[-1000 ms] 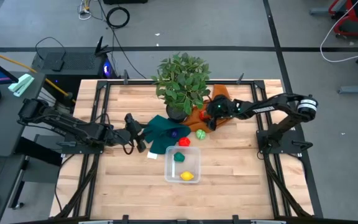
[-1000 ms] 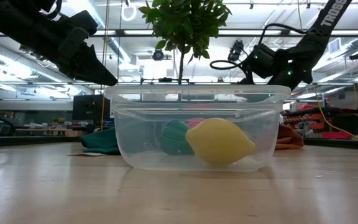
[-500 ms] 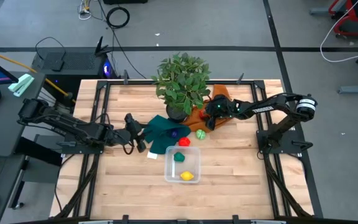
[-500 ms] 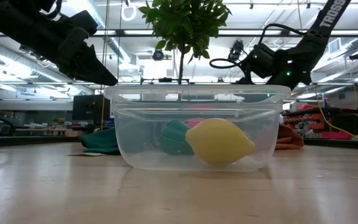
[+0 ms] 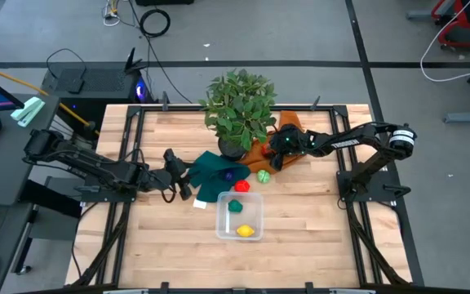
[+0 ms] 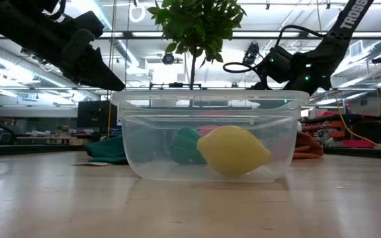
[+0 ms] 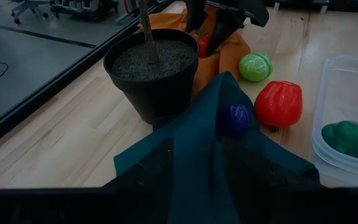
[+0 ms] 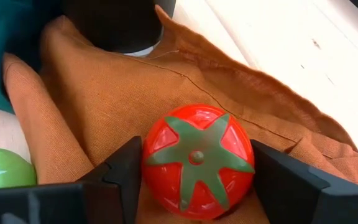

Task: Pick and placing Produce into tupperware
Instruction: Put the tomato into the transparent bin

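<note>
The clear tupperware (image 5: 240, 219) (image 6: 210, 135) stands on the table toward the near edge and holds a yellow lemon (image 6: 233, 150) and a green vegetable (image 5: 235, 206). A red tomato (image 8: 197, 158) lies on the orange cloth (image 5: 272, 153) beside the plant pot (image 7: 151, 74). My right gripper (image 8: 197, 180) is low over that cloth, shut on the tomato. A red pepper (image 7: 279, 103), a green cabbage (image 7: 255, 66) and a purple piece (image 7: 235, 118) lie near the dark green cloth (image 5: 217, 178). My left gripper (image 7: 216, 186) is open, raised above the green cloth's left part. My right gripper pinches the tomato between its two fingers, one finger (image 8: 126, 171) on each side of its round body (image 8: 154, 155). The fingers come in low, slanting down from the table's right side. The tomato sits upright with its green star up, its underside on the orange cloth.
The leafy plant (image 5: 237, 102) spreads above the pot at the table's far middle, close to my right arm. A small white piece (image 5: 201, 202) lies left of the tupperware. Bare wood (image 5: 300, 229) stretches across the near half of the table.
</note>
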